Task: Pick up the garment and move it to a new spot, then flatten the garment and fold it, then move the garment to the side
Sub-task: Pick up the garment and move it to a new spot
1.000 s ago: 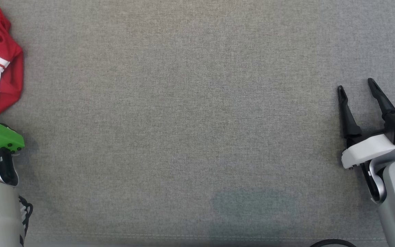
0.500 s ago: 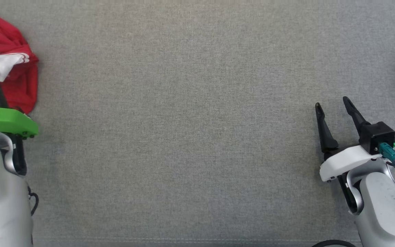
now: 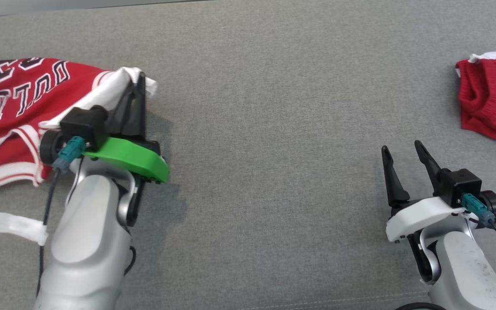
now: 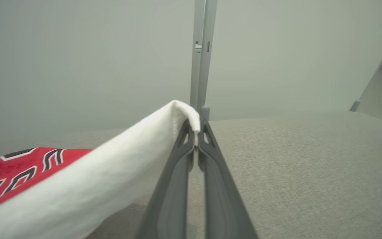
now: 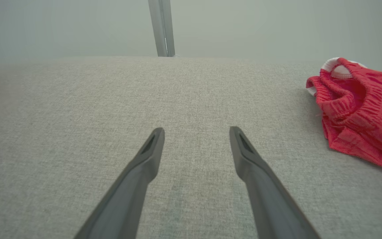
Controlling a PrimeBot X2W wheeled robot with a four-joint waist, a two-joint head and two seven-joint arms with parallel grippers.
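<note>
On the left of the counter (image 3: pixel 274 129), the left pincer (image 3: pixel 139 84) nips the white hem of the jersey (image 3: pixel 20 92); the right pincer (image 3: pixel 401 146) stands wide, empty. So thin a bite could slip under a sharp tug.

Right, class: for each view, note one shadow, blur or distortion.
Head view: even light, soft shadow beside the left hand. Left wrist view: the white jersey trim blurs up close. Right wrist view: the far edge of the grey surface bows.

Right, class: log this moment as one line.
left fingers: shut on white edge of jersey | right fingers: open, empty | red shorts: lying far right
</note>
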